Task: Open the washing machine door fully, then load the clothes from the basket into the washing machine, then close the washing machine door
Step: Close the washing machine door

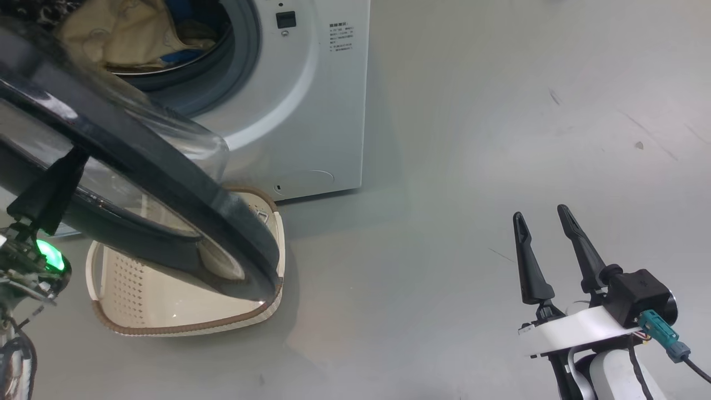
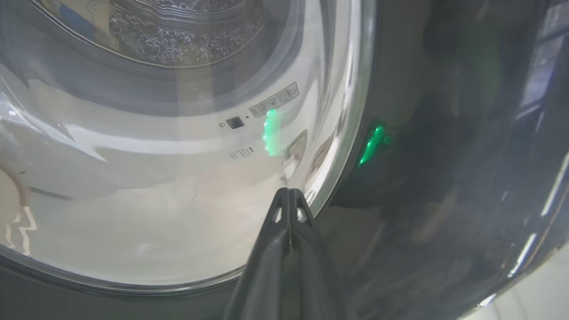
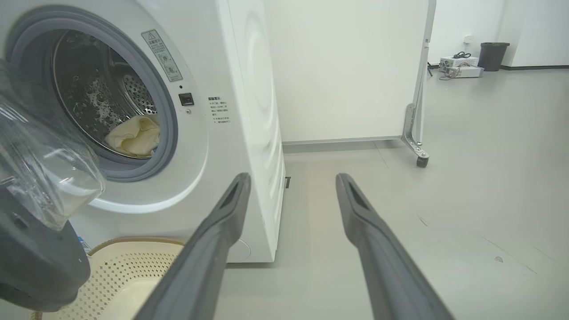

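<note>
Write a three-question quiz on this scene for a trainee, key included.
1. True or false: the garment lies inside the washing machine.
2. Fill in: the left gripper, shut, has its tips against the ____.
3. Which is open? A. the right gripper alone; B. the left gripper alone; C. both.
Key: 1 true; 2 door; 3 A.
</note>
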You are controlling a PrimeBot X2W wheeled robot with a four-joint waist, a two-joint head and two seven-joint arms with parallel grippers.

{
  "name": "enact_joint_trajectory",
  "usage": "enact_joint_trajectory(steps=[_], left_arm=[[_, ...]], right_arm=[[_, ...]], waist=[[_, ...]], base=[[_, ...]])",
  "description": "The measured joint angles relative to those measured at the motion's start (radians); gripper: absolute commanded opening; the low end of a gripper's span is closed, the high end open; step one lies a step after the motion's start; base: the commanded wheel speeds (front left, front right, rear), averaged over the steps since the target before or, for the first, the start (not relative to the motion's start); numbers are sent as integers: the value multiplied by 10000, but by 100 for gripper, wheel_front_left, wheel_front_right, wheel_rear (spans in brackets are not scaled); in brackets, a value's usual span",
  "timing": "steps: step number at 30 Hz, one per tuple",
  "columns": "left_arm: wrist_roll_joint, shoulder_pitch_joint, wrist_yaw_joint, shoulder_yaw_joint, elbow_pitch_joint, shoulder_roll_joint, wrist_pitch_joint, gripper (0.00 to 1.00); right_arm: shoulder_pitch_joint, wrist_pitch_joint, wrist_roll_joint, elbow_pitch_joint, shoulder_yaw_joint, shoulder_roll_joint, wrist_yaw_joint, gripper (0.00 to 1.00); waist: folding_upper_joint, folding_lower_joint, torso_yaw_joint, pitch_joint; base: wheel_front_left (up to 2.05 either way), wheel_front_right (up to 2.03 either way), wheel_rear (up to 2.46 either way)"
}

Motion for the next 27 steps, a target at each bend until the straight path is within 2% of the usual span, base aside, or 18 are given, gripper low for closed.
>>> enact_joint_trajectory(steps=[15, 27], left_arm=[[888, -1703, -167, 17, 571, -487, -1262, 0], [1659, -3001, -418, -8, 1580, -884, -2251, 0]], right_arm=[[-662, -63, 88, -155, 58, 42, 75, 100], [-1152, -71, 178, -280, -12, 81, 82, 100]], waist=[[0, 1, -1012, 1056], [0, 1, -1686, 1874]], base=[[0, 0, 0], [0, 0, 0]])
